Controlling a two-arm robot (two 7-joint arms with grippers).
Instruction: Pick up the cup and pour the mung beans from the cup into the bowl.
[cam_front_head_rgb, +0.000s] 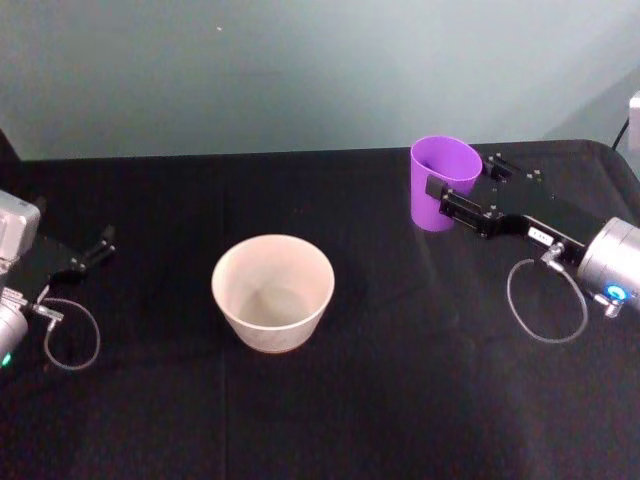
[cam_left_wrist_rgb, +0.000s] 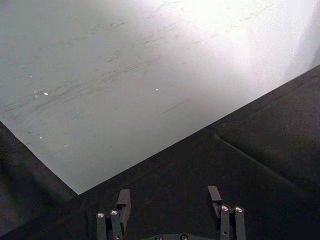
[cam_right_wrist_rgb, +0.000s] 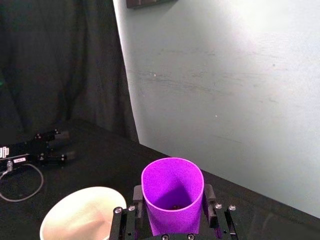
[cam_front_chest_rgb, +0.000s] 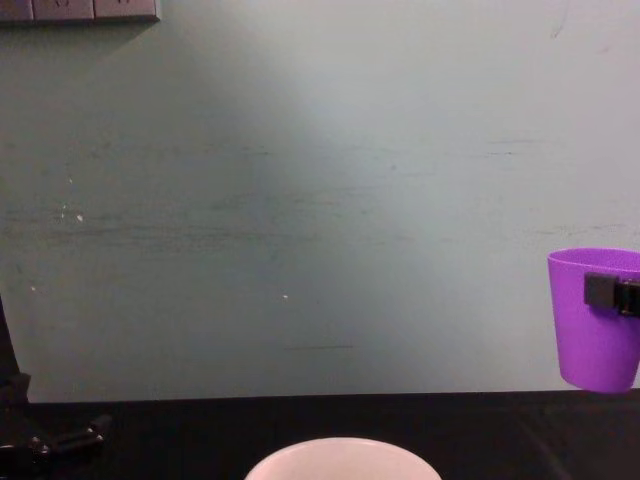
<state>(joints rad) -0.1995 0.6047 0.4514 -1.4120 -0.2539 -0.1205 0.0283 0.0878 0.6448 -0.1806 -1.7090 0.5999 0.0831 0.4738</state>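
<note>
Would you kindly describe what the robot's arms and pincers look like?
Left pincer and right pincer are black with small silver screws. Each sits on a silver wrist trailing a looped grey cable. The right wrist has a blue light.

The left gripper (cam_left_wrist_rgb: 169, 196) has two thin dark metal fingers (cam_left_wrist_rgb: 123, 200) held wide apart. Under them lies a flat black cloth table (cam_left_wrist_rgb: 260, 150). Past the table's edge is a pale grey-green wall (cam_left_wrist_rgb: 125, 75).
</note>
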